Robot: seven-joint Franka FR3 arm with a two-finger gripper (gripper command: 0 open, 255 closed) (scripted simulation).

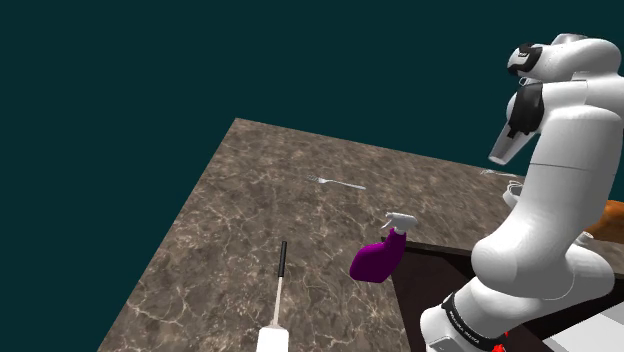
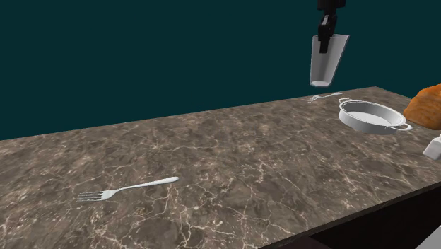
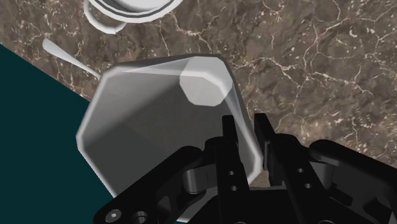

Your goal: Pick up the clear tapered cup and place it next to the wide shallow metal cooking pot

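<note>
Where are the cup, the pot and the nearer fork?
cup point(image 2: 331, 65), second exterior view, side wall.
pot point(image 2: 369, 128), second exterior view, front wall.
nearer fork point(image 2: 138, 187), second exterior view, handle.

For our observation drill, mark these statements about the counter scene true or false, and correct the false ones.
1. The gripper clasps the cup in the air. True.
2. The cup stands inside the pot. False: it hangs in the air, apart from the pot.
3. A fork lies on the counter. True.
4. The spray bottle is green. False: it is purple.
</note>
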